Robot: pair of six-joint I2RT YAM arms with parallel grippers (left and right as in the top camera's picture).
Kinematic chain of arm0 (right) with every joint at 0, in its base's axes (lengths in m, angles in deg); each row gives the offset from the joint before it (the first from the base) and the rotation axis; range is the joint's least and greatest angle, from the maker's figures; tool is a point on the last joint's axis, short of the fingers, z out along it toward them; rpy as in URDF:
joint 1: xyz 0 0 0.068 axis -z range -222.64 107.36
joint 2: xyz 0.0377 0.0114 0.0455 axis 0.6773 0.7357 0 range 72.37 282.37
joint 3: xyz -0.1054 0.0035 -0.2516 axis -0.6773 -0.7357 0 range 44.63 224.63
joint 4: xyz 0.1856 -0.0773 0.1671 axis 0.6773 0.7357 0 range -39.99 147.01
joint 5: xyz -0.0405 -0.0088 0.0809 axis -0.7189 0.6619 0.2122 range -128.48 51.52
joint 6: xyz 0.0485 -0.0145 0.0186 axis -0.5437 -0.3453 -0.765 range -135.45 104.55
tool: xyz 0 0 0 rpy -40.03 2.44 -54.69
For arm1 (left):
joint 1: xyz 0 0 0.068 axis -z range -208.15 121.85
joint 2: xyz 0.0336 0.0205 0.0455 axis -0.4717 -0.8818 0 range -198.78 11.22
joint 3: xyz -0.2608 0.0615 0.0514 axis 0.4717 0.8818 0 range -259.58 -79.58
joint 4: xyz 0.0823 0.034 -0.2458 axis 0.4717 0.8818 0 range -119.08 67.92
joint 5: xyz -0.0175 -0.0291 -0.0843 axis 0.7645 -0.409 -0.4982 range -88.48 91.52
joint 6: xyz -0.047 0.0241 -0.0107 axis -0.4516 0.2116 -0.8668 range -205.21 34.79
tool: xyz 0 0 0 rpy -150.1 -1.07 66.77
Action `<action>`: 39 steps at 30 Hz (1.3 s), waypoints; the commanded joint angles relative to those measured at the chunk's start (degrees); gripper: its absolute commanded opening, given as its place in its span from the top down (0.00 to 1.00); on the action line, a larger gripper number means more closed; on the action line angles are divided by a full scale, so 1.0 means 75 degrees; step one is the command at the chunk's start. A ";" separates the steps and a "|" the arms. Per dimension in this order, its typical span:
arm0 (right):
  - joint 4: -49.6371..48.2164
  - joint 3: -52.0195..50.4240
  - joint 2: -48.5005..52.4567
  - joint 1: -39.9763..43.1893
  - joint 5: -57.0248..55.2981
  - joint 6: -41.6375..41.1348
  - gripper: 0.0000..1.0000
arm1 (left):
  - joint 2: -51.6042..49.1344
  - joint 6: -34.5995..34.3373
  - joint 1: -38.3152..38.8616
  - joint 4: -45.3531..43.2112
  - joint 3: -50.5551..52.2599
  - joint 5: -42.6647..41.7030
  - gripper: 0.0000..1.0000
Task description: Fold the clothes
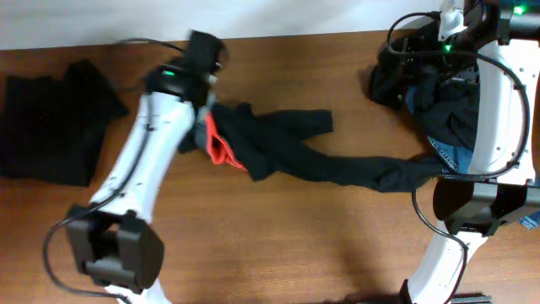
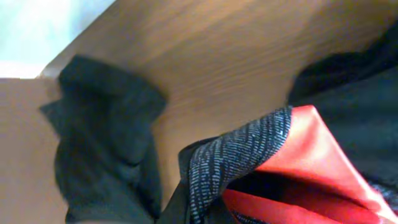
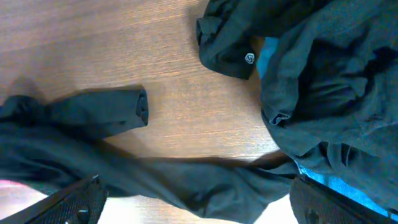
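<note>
Where writing shows: a small round white logo (image 3: 249, 58) on the hem of a dark garment; no letters can be made out.
Black trousers (image 1: 337, 165): crumpled across the middle of the table (image 1: 337, 245), with one long leg running right until it meets the heap.
Red-and-grey band (image 1: 221, 148): at the trousers' left end, speckled grey outside and bright red inside, tented up off the wood.
Left gripper (image 1: 207, 114): closed together on the band; its fingers are hidden under the arm and the cloth.
Heap of dark clothes (image 1: 447, 110): bunched at the right end of the table, mostly under the right arm.
Blue denim (image 1: 447, 156): only slivers peek from beneath the heap.
Black pile (image 1: 51, 127): lying flat at the far left, well apart from the trousers.
Right gripper (image 3: 193, 186): fingers spread wide apart above the trouser leg and the heap, gripping nothing.
Hard to tell: how many garments the heap holds.
</note>
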 commanded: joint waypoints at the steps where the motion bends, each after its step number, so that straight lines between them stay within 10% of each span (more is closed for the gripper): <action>1: -0.0009 -0.0050 -0.0210 0.0006 0.0128 0.0076 0.01 | 0.0137 -0.0157 -0.0627 0.0259 -0.0087 -0.0055 1.00; 9: -0.0015 -0.0105 -0.0178 -0.0029 0.0699 0.0408 0.01 | 0.0140 -0.0157 -0.1367 0.0638 -0.0087 -0.0370 0.95; 12: -0.0125 -0.0353 -0.0032 -0.0195 0.0886 0.0533 0.01 | 0.0140 -0.0160 -0.1376 0.0705 -0.0087 -0.0708 0.27; 14: -0.0245 -0.0592 0.0105 -0.0341 0.0895 0.0533 0.01 | 0.0140 -0.0160 -0.1367 0.0670 -0.0087 -0.0935 0.03; 39: -0.5508 -0.5161 0.0434 -0.3179 0.0391 -0.1303 0.18 | 0.0140 -0.0189 -0.1370 0.0656 -0.0087 -0.2264 0.01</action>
